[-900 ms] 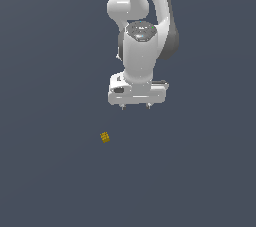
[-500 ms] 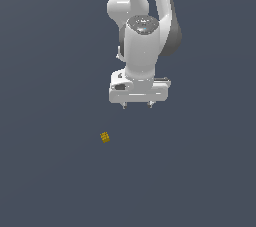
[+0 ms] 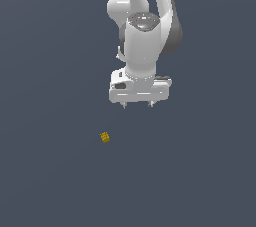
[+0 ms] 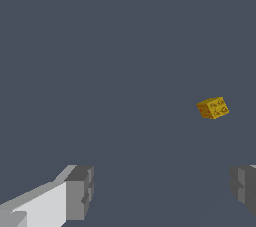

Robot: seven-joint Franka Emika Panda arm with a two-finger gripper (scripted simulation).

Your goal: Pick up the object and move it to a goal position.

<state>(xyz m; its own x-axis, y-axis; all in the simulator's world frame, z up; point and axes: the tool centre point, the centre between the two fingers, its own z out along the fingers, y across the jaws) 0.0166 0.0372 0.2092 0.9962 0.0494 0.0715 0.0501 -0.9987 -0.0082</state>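
The object (image 3: pixel 105 137), a tiny golden-yellow cube with faint darker marks, lies on the dark grey floor toward the exterior view's left. My white gripper (image 3: pixel 138 105) hangs well above it and off toward the exterior view's right, open, with nothing between its short fingertips. In the wrist view the cube (image 4: pixel 213 108) sits ahead of the gripper (image 4: pixel 162 191), nearer one grey fingertip (image 4: pixel 243 186) than the other (image 4: pixel 80 191). The cube lies outside the gap between the fingers.
The white arm (image 3: pixel 145 26) rises straight up out of the frame behind the gripper. The floor (image 3: pixel 50 181) is a plain dark grey surface.
The gripper has barely moved and is no closer to the cube. The cube has not moved.
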